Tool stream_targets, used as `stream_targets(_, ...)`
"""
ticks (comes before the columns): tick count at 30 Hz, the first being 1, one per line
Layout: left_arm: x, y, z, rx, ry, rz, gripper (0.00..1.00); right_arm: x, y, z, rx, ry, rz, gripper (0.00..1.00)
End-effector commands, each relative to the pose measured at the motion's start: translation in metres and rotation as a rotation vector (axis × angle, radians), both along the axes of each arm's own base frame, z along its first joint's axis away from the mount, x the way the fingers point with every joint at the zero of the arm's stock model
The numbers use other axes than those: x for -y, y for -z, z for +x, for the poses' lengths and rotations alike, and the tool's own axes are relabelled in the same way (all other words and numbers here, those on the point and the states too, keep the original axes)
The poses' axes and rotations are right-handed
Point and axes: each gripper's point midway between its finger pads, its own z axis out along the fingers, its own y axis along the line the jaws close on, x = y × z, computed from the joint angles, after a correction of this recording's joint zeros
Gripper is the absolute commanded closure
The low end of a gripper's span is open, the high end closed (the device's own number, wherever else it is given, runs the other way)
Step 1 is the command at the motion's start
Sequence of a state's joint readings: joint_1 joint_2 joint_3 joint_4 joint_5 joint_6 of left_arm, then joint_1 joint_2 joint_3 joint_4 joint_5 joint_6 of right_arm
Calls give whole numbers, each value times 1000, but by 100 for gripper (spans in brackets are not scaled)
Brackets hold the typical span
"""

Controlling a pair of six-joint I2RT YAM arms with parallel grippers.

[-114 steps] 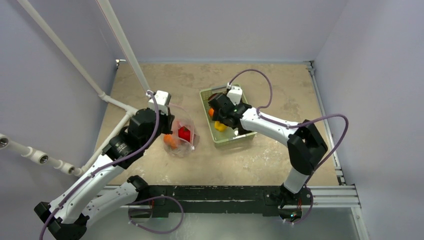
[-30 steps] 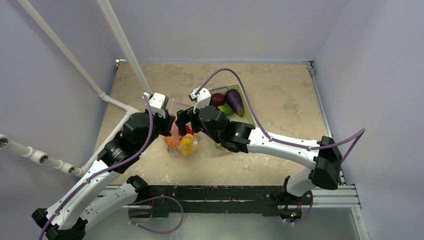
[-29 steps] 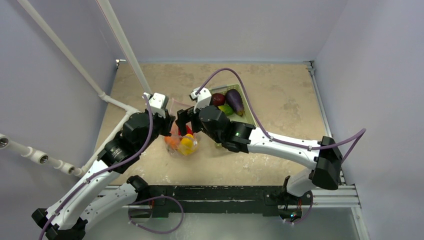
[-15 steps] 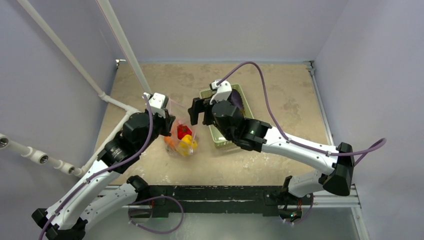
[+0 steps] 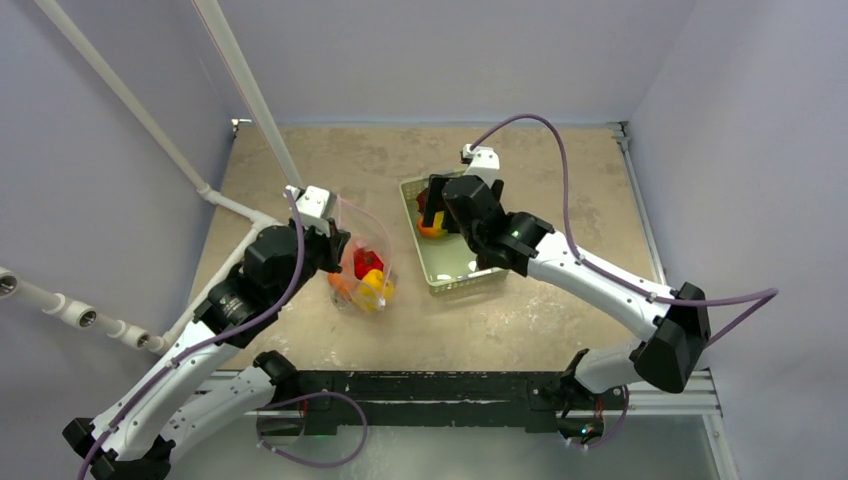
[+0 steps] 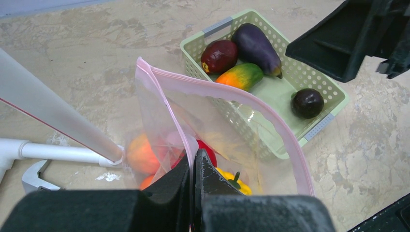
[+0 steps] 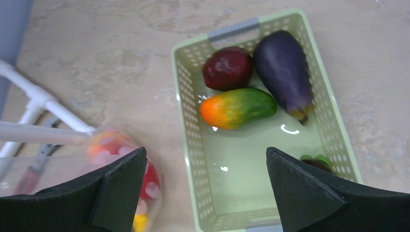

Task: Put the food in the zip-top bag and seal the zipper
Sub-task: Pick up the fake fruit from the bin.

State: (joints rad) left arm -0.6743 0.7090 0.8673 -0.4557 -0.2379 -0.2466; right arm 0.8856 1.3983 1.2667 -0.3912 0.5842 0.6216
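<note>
- Yellow pepper is now lying in the bag; right hand, spread, is returning to the basket for more;
- left hand is pinching the bag's rim.

right pincer swung from bag back over basket, empty; yellow pepper now in bag

I log: basket pale green, hole-patterned | eggplant purple | round fruit dark red | long fruit orange-to-green | zip-top bag clear | zipper pink | table mottled beige
</note>
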Motion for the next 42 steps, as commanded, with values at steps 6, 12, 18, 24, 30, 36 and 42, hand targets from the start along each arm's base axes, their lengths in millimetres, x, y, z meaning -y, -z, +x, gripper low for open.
stream_targets(6, 2, -13, 1, 45, 12, -27, 100, 51, 75, 5, -206, 151, -160, 6)
stream_targets(12, 2, -17, -1, 55, 16, -37, 100, 64, 119, 3, -299, 216, -255, 6)
stream_targets(18, 2, -20, -3, 62, 23, -47, 100, 75, 141, 1, -349, 272, -322, 6)
stream_targets(24, 3, -20, -4, 63, 33, -53, 100, 86, 154, -2, -382, 341, -371, 6)
stream_targets(30, 2, -23, -6, 70, 33, -61, 100, 91, 168, -5, -407, 375, -406, 5)
stream_targets(36, 2, -23, -6, 69, 35, -61, 100, 93, 182, -3, -422, 385, -442, 6)
stream_targets(42, 2, -22, -6, 68, 34, -60, 100, 95, 193, 2, -428, 384, -475, 14)
